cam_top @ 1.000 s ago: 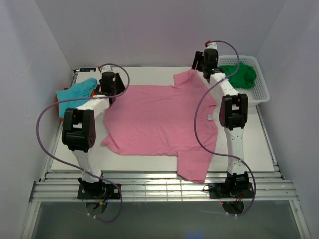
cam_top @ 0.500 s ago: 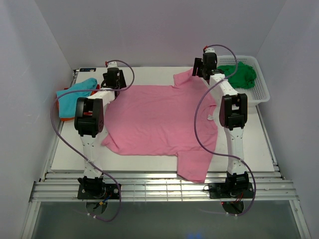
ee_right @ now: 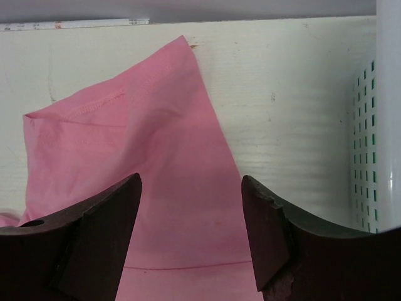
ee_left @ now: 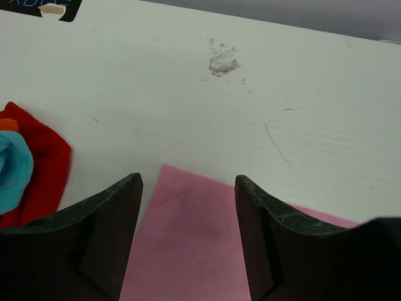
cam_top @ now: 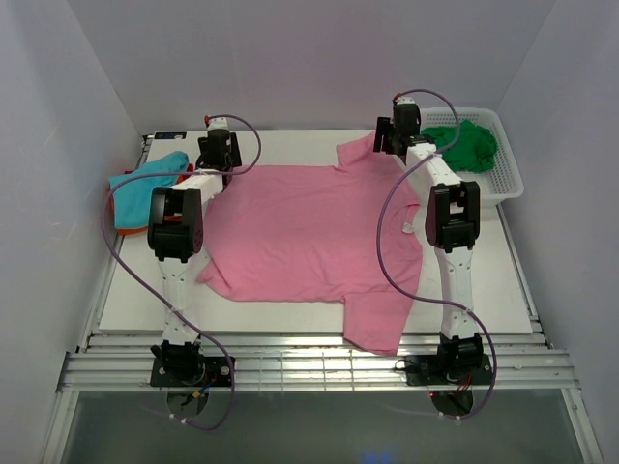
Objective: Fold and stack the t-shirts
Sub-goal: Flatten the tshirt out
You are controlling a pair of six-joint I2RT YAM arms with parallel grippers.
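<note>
Between white walls [cam_top: 290,58], the scuffed tabletop [cam_top: 290,145] bears a spread pink t-shirt [cam_top: 309,232] (left end effector [ee_left: 188,182] and right end effector [ee_right: 191,182] both released).

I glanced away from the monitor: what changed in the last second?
The open left gripper moved farther back, over the pink t-shirt's far left corner, its elbow swinging inward. Nothing was gripped or released. The right gripper barely shifted; shirt and basket stayed put.

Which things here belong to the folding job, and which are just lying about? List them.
Job: pink t-shirt; teal t-shirt; orange-red t-shirt; dark green t-shirt.
Lying about: white mesh basket; white table.
</note>
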